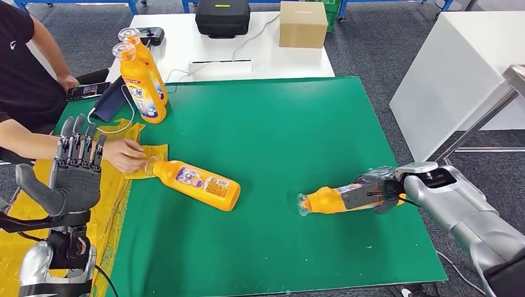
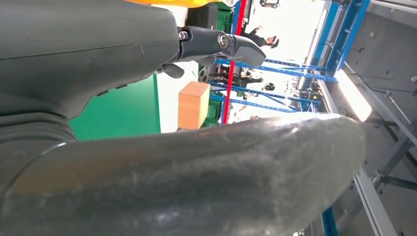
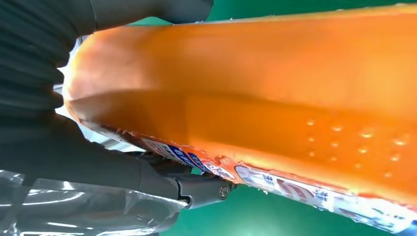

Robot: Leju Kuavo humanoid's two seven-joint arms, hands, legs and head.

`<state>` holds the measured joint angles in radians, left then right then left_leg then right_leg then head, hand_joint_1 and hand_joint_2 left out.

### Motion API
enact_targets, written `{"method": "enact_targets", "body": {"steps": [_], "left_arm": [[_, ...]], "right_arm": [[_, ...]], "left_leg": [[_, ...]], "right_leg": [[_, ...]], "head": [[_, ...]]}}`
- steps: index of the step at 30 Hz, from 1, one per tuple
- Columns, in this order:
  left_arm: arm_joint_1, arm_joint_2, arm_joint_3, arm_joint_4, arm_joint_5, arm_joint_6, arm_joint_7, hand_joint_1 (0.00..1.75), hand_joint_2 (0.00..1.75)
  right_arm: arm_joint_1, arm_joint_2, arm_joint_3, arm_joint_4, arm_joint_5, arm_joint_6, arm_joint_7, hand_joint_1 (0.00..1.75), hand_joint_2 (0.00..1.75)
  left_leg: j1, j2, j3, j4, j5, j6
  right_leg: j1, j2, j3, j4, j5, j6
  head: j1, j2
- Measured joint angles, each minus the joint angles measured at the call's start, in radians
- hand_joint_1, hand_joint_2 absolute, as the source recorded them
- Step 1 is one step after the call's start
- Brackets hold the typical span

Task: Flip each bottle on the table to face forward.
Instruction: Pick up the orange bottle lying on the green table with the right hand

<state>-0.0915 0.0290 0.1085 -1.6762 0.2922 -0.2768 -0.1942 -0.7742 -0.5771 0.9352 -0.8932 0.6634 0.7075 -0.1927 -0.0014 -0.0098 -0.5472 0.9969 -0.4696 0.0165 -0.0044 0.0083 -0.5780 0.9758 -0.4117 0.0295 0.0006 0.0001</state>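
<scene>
An orange bottle (image 1: 325,200) lies on its side on the green mat (image 1: 278,124), cap pointing left, and my right hand (image 1: 374,192) grips its body. Close up in the right wrist view, the same bottle (image 3: 275,88) sits against my dark fingers (image 3: 196,187), its label edge showing. A second orange bottle (image 1: 198,184) lies near the mat's left side, and a person's hand (image 1: 125,154) holds its cap end. Two more bottles (image 1: 143,86) stand upright at the far left corner. My left hand (image 1: 73,173) is raised over the left edge, fingers apart, holding nothing.
A person in black sits at the left with a phone (image 1: 88,91) and a dark case (image 1: 111,100). Yellow cloth (image 1: 117,204) lies along the mat's left edge. A white table behind carries a cardboard box (image 1: 303,23) and a black bag (image 1: 222,17). A white cabinet (image 1: 458,68) stands at the right.
</scene>
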Motion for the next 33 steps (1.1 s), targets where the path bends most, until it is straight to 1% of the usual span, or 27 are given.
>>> {"method": "enact_targets", "body": {"steps": [10,12,14,16,18,20,21,23,27,31,33], "left_arm": [[-0.002,0.0,0.0,0.01,0.003,0.0,-0.002,0.0,0.0],[-0.001,0.0,0.0,0.011,0.003,0.0,-0.003,0.0,0.0],[0.002,0.0,0.002,0.01,0.003,0.002,-0.004,0.0,0.0],[0.014,0.0,0.006,0.003,0.002,0.004,0.0,0.0,0.0],[0.03,-0.001,0.01,-0.009,-0.001,0.004,0.017,0.0,0.0],[0.051,-0.003,0.013,-0.02,-0.002,0.004,0.044,0.0,0.0],[0.065,-0.005,0.014,-0.026,0.0,0.004,0.059,0.0,0.0],[0.091,-0.009,0.015,-0.036,0.003,0.001,0.079,0.0,0.0],[0.13,-0.022,0.005,-0.058,0.005,-0.003,0.091,0.0,0.0],[0.147,-0.04,-0.018,-0.077,0.005,0.0,0.103,0.0,1.75],[0.141,-0.053,-0.045,-0.081,-0.004,0.009,0.112,0.0,1.75]], "right_arm": [[-0.003,-0.011,0.055,-0.034,-0.026,-0.052,0.034,1.75,1.75],[-0.005,-0.009,0.064,-0.035,-0.027,-0.081,0.057,1.75,1.75],[-0.004,0.002,0.067,-0.036,-0.017,-0.156,0.104,1.75,1.75],[0.008,0.031,0.056,-0.034,-0.005,-0.269,0.164,1.75,1.75],[0.032,0.071,0.025,-0.035,-0.008,-0.377,0.214,1.75,1.75],[0.077,0.116,-0.035,-0.055,-0.035,-0.46,0.246,1.75,1.75],[0.108,0.144,-0.08,-0.08,-0.063,-0.491,0.26,1.75,1.75],[0.175,0.203,-0.179,-0.152,-0.137,-0.52,0.288,1.75,1.75],[0.281,0.309,-0.346,-0.311,-0.269,-0.521,0.333,1.75,1.75],[0.35,0.405,-0.446,-0.428,-0.361,-0.522,0.332,1.75,1.75],[0.367,0.464,-0.461,-0.466,-0.385,-0.524,0.329,1.75,1.75]], "left_leg": [[0.0,0.0,-0.002,0.0,0.0,0.0],[0.0,0.0,-0.002,0.0,0.0,0.0],[0.0,0.0,-0.002,0.0,0.0,0.0],[0.001,0.001,-0.002,0.0,0.0,0.0],[0.001,0.001,-0.002,0.0,0.0,0.0],[0.003,0.0,-0.003,0.0,0.0,0.0],[0.003,0.0,-0.003,0.0,0.0,0.0],[0.004,0.0,-0.004,0.0,0.0,0.0],[0.004,-0.001,-0.007,-0.001,0.0,0.0],[0.004,0.0,-0.008,-0.001,0.0,0.0],[0.004,0.001,-0.008,-0.001,0.0,0.0]], "right_leg": [[0.0,0.0,-0.001,0.0,0.0,0.0],[0.0,0.0,-0.001,0.0,0.0,0.0],[0.0,0.0,-0.001,0.0,0.0,0.0],[0.0,0.001,-0.001,0.0,0.0,0.0],[0.0,0.002,-0.002,0.0,0.0,0.0],[0.001,0.002,-0.002,0.001,0.0,0.0],[0.002,0.002,-0.002,0.001,0.0,-0.001],[0.003,0.002,-0.004,0.001,-0.001,-0.001],[0.003,0.001,-0.007,0.001,-0.001,-0.001],[0.003,0.001,-0.008,0.001,-0.001,-0.001],[0.003,0.002,-0.008,0.001,-0.001,-0.001]], "head": [[0.0,0.0],[0.0,0.0],[0.0,0.0],[0.0,0.0],[0.0,0.0],[0.0,0.0],[0.0,0.0],[0.0,0.0],[0.0,0.0],[0.001,0.0],[0.0,0.0]]}}
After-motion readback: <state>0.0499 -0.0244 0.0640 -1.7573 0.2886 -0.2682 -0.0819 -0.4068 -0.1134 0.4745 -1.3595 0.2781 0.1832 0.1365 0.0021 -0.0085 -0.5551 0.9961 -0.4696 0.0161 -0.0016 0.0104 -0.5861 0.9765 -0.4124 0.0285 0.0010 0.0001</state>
